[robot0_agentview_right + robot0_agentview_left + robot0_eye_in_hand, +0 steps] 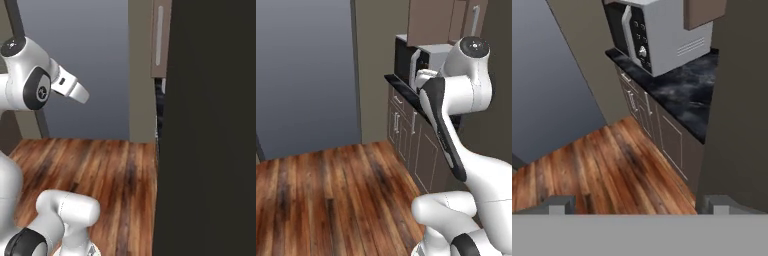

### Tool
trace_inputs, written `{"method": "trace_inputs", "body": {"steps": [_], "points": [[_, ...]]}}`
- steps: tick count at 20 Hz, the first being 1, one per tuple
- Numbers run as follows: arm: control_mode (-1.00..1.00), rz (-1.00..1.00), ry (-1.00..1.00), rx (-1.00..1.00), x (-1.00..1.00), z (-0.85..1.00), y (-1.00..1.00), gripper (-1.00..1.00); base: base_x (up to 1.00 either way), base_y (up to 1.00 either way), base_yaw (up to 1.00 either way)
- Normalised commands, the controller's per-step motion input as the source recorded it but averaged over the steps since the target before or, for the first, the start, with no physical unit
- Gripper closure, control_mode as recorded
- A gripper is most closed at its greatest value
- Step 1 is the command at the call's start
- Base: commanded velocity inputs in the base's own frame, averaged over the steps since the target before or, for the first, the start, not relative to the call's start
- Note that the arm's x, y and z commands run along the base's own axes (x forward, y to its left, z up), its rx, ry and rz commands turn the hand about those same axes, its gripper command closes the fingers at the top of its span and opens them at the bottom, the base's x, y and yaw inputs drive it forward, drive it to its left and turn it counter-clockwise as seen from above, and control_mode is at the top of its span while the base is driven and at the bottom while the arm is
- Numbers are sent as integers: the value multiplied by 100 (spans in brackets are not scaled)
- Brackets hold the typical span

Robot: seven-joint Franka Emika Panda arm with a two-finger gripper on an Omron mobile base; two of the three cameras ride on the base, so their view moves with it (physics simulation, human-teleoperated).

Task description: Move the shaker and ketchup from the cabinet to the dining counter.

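Note:
My gripper is open, its two grey fingertips far apart with only wooden floor between them. It is raised in front of the black marble worktop, beside the microwave. The brown wooden cabinet hangs above the microwave; a lower corner of it shows in the hand view, and its door with a long silver bar handle stands open in the right base view. The shaker and the ketchup are hidden. The dining counter is out of view.
A silver microwave stands on the narrow black marble worktop over brown drawer units. A tall dark panel rises close on the right. Wooden floor and a grey wall lie to the left.

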Motion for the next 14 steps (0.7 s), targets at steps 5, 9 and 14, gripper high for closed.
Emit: {"method": "trace_inputs", "body": {"steps": [5, 9, 14], "points": [[100, 0, 0, 0, 0, 0, 0, -100, 7, -3, -19], [100, 0, 0, 0, 0, 0, 0, -100, 24, 23, -2], [100, 0, 0, 0, 0, 0, 0, -100, 57, 31, 0]]}}
